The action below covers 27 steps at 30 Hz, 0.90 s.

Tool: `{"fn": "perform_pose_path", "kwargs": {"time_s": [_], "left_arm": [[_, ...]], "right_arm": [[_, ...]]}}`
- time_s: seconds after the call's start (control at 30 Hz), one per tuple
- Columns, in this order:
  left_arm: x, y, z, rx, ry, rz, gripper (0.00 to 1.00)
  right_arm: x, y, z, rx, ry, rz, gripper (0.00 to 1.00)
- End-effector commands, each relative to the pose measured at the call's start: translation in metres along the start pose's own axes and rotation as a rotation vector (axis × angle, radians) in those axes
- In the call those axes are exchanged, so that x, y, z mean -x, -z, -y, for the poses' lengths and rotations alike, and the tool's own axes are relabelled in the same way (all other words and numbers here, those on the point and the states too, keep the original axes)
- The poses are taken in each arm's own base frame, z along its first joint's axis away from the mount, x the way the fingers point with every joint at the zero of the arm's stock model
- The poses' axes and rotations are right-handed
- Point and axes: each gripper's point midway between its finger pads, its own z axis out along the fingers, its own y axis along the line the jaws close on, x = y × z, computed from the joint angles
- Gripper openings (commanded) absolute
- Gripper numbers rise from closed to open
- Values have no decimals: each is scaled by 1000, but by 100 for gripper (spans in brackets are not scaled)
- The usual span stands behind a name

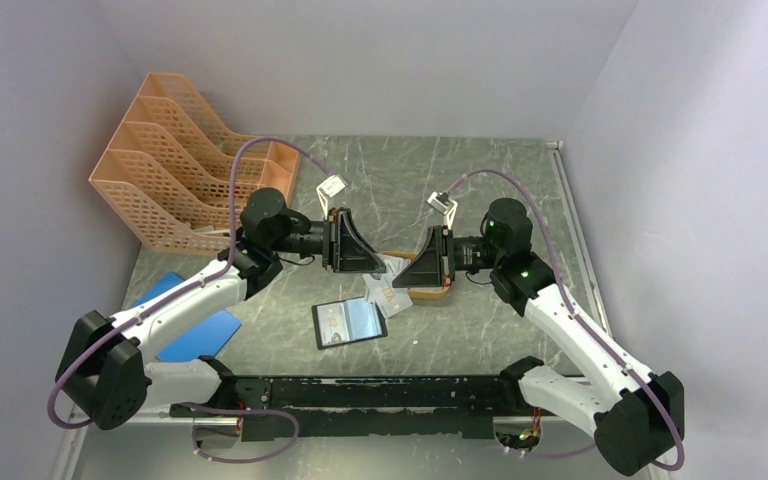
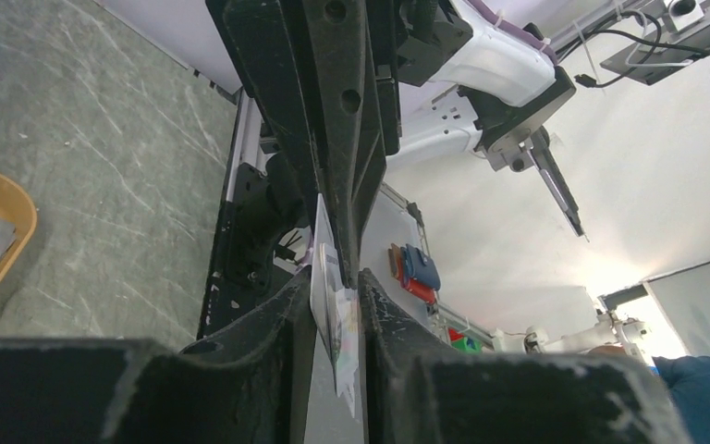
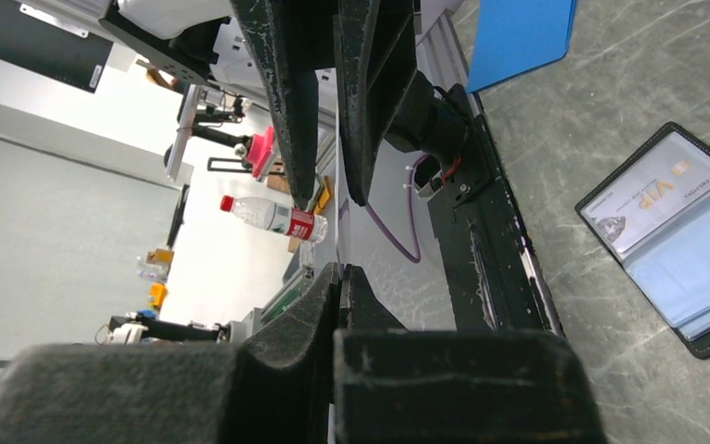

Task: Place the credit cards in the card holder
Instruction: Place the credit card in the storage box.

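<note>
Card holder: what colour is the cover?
The card holder is black; best seen in right wrist view.

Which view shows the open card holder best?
Right wrist: the card holder lies open and close, one card visible in a clear pocket, though the frame edge clips it. Top external shows it whole but small. Left wrist does not show it.

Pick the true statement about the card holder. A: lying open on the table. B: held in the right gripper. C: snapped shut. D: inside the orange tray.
A: the card holder lies open on the table, a card showing in one clear pocket.
</note>
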Motion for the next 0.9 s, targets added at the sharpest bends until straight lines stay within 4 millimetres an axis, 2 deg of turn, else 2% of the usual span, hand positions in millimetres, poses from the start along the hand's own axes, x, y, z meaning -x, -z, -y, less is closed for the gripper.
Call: {"fn": "perform_pose_path", "kwargs": {"time_s": [0.0,0.13,0.27,0.3,0.37,0.47,0.7,0.87], "left_arm": [[-5,0,8,-47,-6,-28,25],[-7,1,5,-26,-15,-29,6],[-5,2,-1,21,-18,-1,5],[-3,2,-2,33,-20,14,5],[3,3,-5,65,-26,56,5],[11,6,-3,75,-32,97,5],[24,16,-8,96,-17,162,5],[27,17,-7,91,-12,176,5]], "right_arm": [[6,0,-6,4,29,8,0],[6,-1,-6,10,23,6,0],[6,-1,-10,27,25,3,0],[6,-1,-11,30,25,1,4],[4,0,-12,34,19,-3,24],[1,2,-13,32,12,-2,39],[-7,5,-13,21,-4,-12,40],[-9,4,-10,15,-10,-17,28]]}}
